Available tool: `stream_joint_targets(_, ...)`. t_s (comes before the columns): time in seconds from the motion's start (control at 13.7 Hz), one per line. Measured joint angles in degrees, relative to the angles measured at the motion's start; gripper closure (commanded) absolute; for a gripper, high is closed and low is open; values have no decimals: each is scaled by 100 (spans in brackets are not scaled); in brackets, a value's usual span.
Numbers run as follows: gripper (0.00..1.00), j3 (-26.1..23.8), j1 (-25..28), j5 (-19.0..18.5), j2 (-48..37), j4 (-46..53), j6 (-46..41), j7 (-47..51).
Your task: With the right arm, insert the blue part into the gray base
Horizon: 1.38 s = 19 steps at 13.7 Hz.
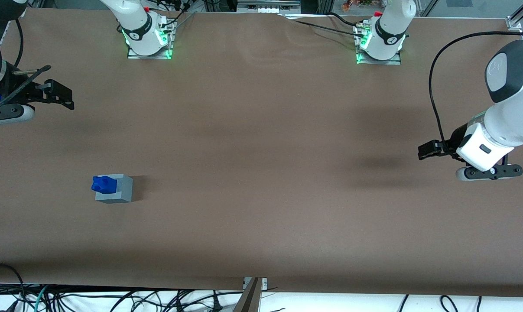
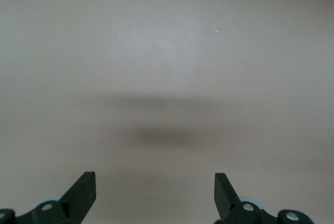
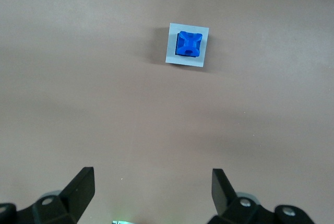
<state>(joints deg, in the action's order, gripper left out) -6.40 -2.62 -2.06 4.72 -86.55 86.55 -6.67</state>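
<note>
Blue part (image 3: 188, 44) sits in the recess of the gray base (image 3: 171, 57) on the desk (image 1: 261, 173), nearer the front camera than my gripper (image 3: 151, 192). The gripper hangs clear above the desk, well apart from both, jaws released and empty. I judge insertion done; I check the seating looks flush and keep clear of the base.
</note>
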Motion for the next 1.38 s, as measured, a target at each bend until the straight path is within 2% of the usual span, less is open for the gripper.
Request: stream_joint_targets(1.38, 1, 0, -2, -1, 0, 1, -110, -9)
